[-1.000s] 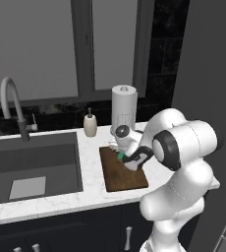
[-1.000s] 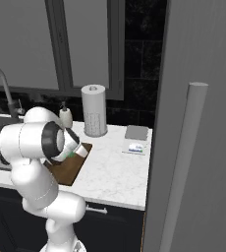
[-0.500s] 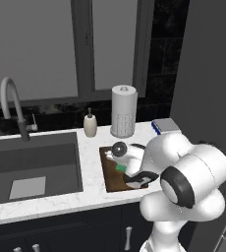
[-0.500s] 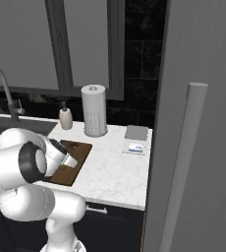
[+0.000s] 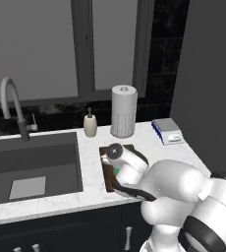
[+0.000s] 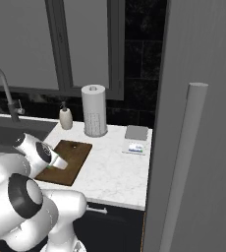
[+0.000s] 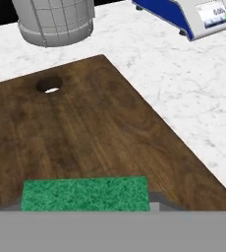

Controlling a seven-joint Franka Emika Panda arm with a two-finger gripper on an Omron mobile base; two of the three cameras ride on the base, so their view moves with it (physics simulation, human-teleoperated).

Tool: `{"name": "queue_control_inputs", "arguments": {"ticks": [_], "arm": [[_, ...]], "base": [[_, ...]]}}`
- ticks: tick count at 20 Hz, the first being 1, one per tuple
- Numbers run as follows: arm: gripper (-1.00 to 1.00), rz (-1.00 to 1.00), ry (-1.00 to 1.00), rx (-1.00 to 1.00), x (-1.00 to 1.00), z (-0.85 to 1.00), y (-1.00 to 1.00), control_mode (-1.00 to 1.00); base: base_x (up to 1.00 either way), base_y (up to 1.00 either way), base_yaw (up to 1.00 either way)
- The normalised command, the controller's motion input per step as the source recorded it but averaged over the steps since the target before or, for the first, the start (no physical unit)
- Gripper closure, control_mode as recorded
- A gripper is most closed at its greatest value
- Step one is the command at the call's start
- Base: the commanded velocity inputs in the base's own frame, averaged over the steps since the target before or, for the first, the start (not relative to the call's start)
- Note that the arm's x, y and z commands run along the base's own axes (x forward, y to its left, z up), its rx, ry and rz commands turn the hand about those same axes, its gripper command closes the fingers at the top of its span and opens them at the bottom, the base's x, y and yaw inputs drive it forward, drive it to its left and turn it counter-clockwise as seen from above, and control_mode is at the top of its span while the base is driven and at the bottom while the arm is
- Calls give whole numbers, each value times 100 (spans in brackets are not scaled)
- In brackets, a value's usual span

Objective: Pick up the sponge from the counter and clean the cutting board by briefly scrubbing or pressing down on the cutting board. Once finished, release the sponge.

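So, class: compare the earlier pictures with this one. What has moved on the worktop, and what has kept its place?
The arm has folded lower and nearer the base, carrying the hand and the sponge along the cutting board toward its near end. The board, paper towel roll, soap bottle and scale have stayed put on the counter.

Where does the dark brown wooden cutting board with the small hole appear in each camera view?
Left base view: dark brown wooden cutting board at centre, mostly behind the arm.
Right base view: lower left.
Hand view: across the middle.
Shared landmark: white paper towel roll, just beyond the board's holed end.
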Motion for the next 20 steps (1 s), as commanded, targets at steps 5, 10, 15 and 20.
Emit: {"name": "queue_control_inputs", "arguments": {"ticks": [5,10,15,20], "arm": [[100,0,14,2,7,9,-42,-100],[100,0,3,5,1,9,-69,-100],[100,0,0,0,1,-26,-45,-100],[100,0,-8,-1,7,-48,-10,-100]], "base": [[0,0,0],[0,0,0],[0,0,0],[0,0,0]]}}
